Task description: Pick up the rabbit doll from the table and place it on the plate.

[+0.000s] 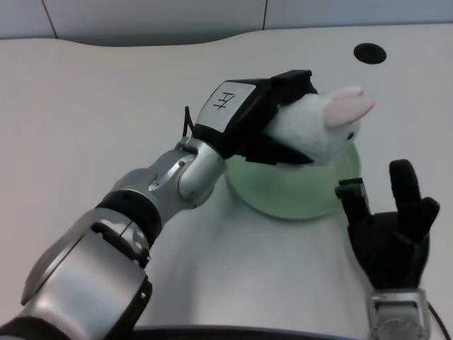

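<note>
Rabbit doll [322,127] in left hand's [258,117] curled fingers, above green plate [297,195].

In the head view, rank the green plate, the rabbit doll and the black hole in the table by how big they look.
1. green plate, partly hidden
2. rabbit doll, nearer the camera, held by the left hand
3. black hole
</note>
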`<action>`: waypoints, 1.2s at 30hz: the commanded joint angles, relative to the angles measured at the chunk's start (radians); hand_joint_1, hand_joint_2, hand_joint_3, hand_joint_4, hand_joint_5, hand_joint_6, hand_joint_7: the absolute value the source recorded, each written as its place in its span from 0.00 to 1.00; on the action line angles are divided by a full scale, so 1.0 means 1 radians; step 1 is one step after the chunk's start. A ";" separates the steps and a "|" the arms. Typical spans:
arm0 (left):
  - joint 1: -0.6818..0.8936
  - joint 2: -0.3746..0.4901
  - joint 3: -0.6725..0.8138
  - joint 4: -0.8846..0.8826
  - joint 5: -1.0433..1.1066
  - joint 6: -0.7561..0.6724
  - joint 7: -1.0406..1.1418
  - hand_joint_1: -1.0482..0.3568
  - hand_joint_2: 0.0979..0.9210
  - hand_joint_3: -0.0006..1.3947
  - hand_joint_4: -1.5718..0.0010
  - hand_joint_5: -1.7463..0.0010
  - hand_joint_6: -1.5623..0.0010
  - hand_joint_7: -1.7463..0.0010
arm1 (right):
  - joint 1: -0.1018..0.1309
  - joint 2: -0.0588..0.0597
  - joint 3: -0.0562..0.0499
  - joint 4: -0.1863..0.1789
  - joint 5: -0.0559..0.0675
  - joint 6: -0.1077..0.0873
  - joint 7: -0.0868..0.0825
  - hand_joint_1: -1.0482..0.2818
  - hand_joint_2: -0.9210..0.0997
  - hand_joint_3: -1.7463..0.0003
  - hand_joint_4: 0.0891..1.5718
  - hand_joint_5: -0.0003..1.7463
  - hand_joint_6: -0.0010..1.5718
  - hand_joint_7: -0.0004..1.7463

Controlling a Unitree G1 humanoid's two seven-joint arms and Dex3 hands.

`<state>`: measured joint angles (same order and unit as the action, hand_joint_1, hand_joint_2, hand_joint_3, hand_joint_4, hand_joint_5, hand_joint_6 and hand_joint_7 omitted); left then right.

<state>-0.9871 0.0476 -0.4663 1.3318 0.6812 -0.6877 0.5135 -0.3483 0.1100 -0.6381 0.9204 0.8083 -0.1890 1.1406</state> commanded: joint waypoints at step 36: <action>0.035 0.022 -0.006 -0.002 -0.030 0.085 -0.106 0.03 1.00 0.47 0.98 0.99 0.98 0.99 | 0.063 0.033 0.008 0.013 0.022 0.038 0.002 0.30 0.00 0.86 0.47 0.57 0.67 0.00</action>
<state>-0.9656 0.0670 -0.4752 1.3360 0.6592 -0.5953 0.4123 -0.3411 0.1068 -0.6255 0.9120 0.8248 -0.1613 1.1462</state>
